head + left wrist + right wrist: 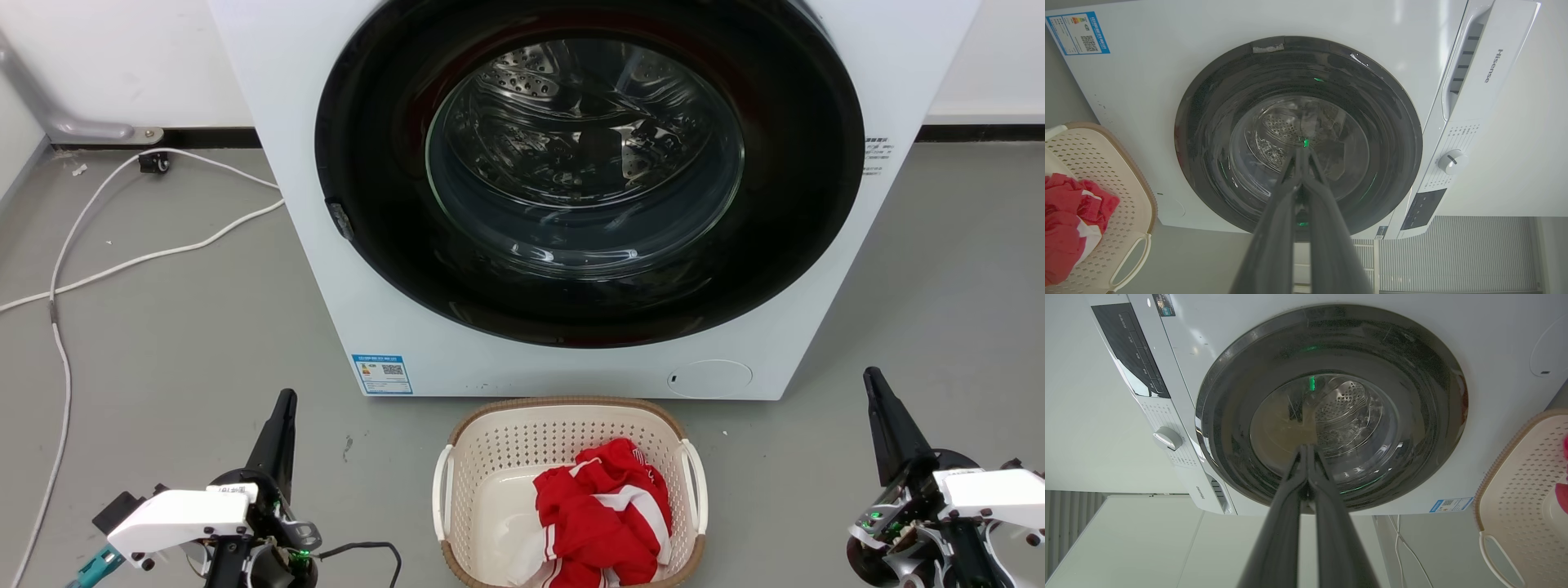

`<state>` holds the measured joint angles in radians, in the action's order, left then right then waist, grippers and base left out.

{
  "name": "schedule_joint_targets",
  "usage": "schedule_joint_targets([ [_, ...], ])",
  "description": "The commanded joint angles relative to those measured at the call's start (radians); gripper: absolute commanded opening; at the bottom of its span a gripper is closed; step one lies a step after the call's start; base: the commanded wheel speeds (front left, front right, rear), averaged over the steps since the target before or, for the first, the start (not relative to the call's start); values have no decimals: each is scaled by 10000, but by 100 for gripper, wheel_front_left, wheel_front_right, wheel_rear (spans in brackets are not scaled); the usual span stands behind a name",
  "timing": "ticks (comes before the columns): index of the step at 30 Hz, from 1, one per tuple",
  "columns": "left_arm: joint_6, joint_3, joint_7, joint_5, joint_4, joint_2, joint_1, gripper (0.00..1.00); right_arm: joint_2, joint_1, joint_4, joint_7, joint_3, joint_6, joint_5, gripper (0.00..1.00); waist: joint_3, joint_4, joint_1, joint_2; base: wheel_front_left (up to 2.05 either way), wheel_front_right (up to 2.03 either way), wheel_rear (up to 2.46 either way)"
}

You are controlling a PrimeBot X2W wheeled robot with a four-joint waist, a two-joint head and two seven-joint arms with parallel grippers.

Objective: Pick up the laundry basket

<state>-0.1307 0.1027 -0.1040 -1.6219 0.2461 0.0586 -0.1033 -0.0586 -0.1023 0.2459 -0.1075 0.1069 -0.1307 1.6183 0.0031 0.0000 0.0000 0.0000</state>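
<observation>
Head view: at the far left a white cable trails across the grey floor. My left gripper sits low on the left, pointing up. Its two dark fingers are pressed together with nothing between them, and in the left wrist view their tips meet in front of the round glass door. The laundry basket stands on the floor in the middle, between my two grippers and well apart from both. Its far rim is just in front of the washer. The basket is cream with perforated walls, a brown rim and a white handle on each side. A red and white garment lies bunched in its right half. The washer's dark-ringed door is above it, with the steel drum visible through the glass. My right gripper is low on the right. Its fingers are closed on each other and empty too, and the right wrist view shows their tips touching.
</observation>
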Motion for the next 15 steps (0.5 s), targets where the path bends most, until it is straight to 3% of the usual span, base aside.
schedule_joint_targets([
  [1,0,27,-43,67,7,0,-86,0,39,-114,9,-38,14,0,-44,0,0,0,0,0,0,0,0],
  [15,0,51,-50,87,7,-17,-89,0,52,-116,10,-55,28,0,-66,0,0,0,0,0,0,0,0],
])
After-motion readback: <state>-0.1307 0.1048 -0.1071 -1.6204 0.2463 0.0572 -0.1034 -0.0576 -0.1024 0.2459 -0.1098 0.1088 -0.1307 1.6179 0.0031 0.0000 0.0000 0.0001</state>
